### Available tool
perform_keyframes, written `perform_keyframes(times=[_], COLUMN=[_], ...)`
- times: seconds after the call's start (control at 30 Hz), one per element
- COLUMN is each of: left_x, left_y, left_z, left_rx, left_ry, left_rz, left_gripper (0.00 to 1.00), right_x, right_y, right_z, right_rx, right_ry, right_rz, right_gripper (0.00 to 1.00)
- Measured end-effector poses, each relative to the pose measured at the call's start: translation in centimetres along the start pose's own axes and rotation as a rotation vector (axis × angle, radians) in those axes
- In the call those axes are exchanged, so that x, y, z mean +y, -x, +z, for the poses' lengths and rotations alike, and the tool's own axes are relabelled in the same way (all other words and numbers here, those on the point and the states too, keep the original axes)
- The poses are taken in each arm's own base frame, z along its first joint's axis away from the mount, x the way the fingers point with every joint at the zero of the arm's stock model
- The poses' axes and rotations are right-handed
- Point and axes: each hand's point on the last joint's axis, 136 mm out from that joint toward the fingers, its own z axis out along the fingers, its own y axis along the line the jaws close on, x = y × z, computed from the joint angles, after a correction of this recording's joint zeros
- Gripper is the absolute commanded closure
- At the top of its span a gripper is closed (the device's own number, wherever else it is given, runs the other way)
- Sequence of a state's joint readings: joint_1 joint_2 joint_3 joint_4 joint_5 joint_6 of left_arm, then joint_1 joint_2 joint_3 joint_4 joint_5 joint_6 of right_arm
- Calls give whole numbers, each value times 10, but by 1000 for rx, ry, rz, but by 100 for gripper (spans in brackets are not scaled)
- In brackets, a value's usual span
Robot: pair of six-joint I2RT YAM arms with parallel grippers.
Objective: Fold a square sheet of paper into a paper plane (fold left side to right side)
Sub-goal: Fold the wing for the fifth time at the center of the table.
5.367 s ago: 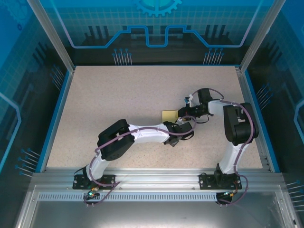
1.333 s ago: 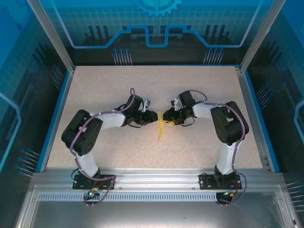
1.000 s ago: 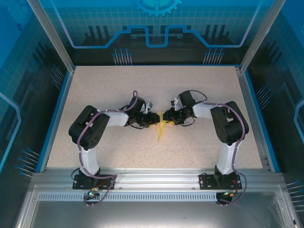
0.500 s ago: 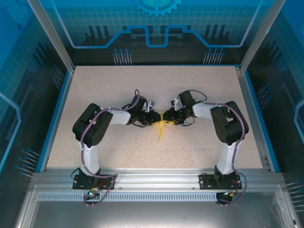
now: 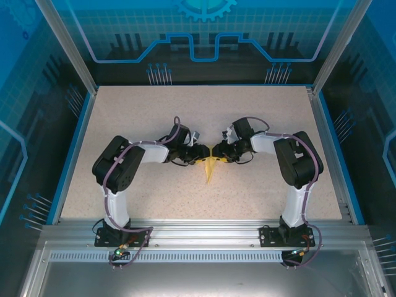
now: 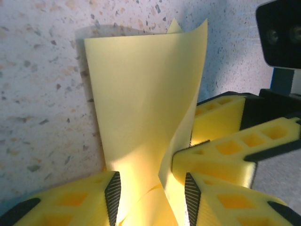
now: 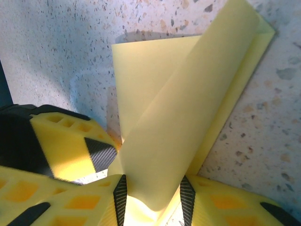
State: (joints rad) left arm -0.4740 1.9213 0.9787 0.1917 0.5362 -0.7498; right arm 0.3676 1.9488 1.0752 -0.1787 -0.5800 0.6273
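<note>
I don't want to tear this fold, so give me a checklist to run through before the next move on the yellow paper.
1. Right claw gripping the paper: not ok, a flap sits between its parted pads.
2. Left claw gripping: not ok, jaws apart around the paper.
3. Flaps pressed flat: not ok, one curls up off the table.
4. Claws clear of each other: cannot tell, they sit very close.
5. Pointed tip lying free: ok.

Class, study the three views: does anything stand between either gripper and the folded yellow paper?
Nothing visible does. The folded yellow paper sits between the fingers of the left gripper and of the right gripper, which meet it from opposite sides. Neither one pinches it.
</note>
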Motion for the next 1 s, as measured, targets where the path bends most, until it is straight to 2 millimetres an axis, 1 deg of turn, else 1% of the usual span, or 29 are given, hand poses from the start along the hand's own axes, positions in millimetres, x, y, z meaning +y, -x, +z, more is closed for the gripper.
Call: perform_keyframes(times=[0.2,0.27,0.4,0.47,0.57,0.7,0.77,1.0], left_x=[-19,-26,-31,-31,-24,-9,-6,-9], left_y=[-10,-18,-41,-47,-50,-52,-55,-57], left_z=[-20,-20,-10,-7,-4,2,4,7], left_rx=[-18,-7,35,48,54,69,78,86], left_ry=[-32,-37,-16,-5,27,76,92,107], left_rz=[36,55,91,98,89,67,68,89], left_gripper=[50,49,48,48,49,53,56,64], right_x=[0,0,0,0,0,0,0,0], right_y=[0,0,0,0,0,0,0,0], right_z=[0,0,0,0,0,0,0,0], right_rx=[0,0,0,0,0,0,0,1], right_ry=[-1,-1,-1,-1,0,0,0,-1], right_rz=[-3,-2,-3,-3,-3,-3,-3,-2], right_gripper=[62,62,62,62,62,62,62,62])
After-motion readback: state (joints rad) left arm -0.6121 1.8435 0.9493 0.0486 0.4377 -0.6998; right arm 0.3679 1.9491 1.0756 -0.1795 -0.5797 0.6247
